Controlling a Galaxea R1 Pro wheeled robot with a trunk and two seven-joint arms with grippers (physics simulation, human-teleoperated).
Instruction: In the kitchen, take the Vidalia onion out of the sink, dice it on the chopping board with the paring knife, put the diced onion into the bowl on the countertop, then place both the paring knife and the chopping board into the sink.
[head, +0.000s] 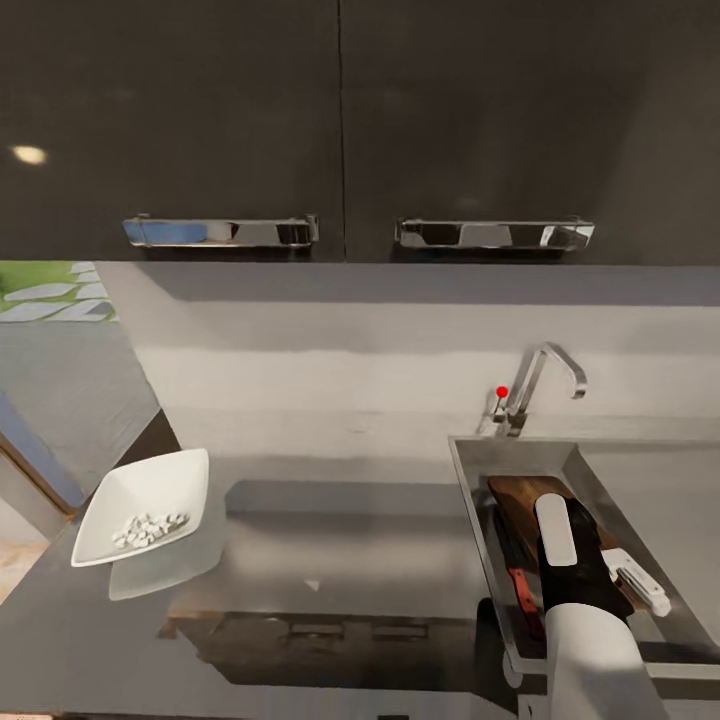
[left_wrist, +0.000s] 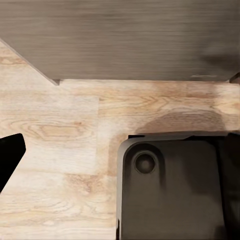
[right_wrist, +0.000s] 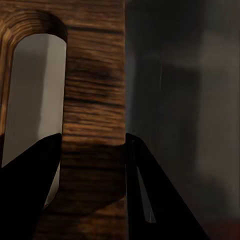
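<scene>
Nearly finished: diced onion (head: 148, 527) is in the bowl (head: 150, 490), the knife (head: 520, 580) lies in the sink (head: 470, 500), and the right gripper (right_wrist: 92, 145) pinches the board (head: 525, 500) there; only release remains.

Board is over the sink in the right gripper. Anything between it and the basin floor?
Only the paring knife, already lying in the sink along the chopping board's left side. The right gripper is shut on the board at its handle slot. Whether the board is already touching the sink floor can't be told.
</scene>
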